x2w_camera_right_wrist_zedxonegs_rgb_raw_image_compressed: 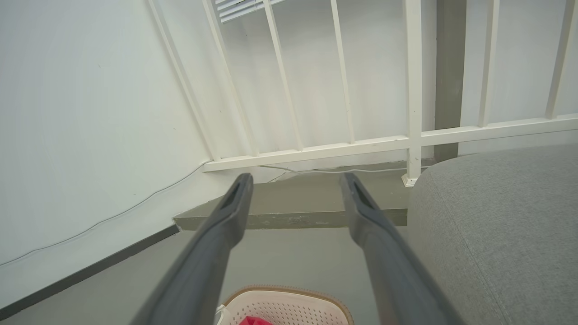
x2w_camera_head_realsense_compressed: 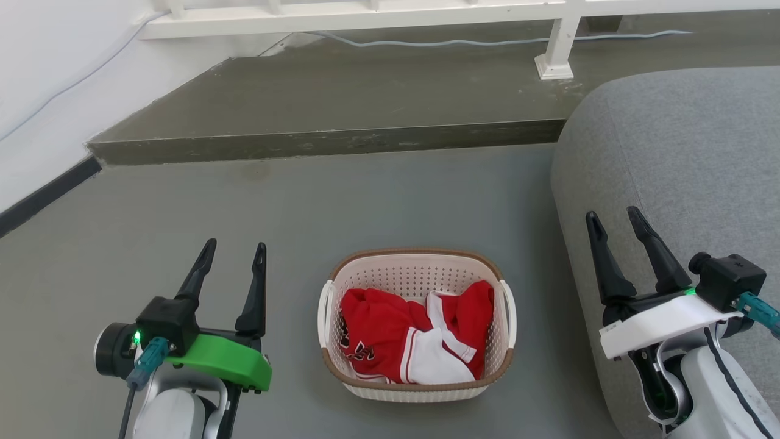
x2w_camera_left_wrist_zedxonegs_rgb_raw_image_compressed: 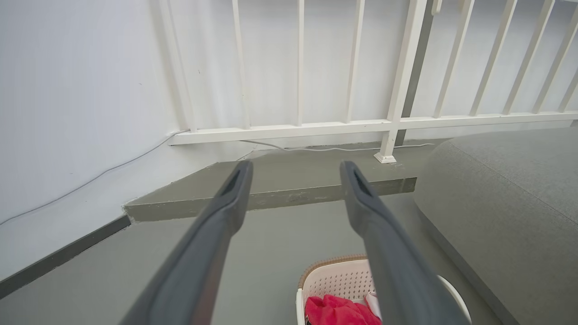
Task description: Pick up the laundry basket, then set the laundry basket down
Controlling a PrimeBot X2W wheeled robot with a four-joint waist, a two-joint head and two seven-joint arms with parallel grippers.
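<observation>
The laundry basket stands on the grey floor between my arms, cream-white with perforated walls, a brown woven-look rim and white side handles, holding red-and-white clothing. My left gripper hovers open to the basket's left, nothing between its fingers. My right gripper is open to the basket's right, over the grey sofa's edge. In the left wrist view the basket sits low and right of centre, partly behind the right finger of the left gripper. The right wrist view catches the basket's far rim at the bottom, under the right gripper.
A rounded grey sofa fills the right side. A raised concrete step runs across behind the basket, with a white railing and a cable on it. A white wall with dark skirting borders the left.
</observation>
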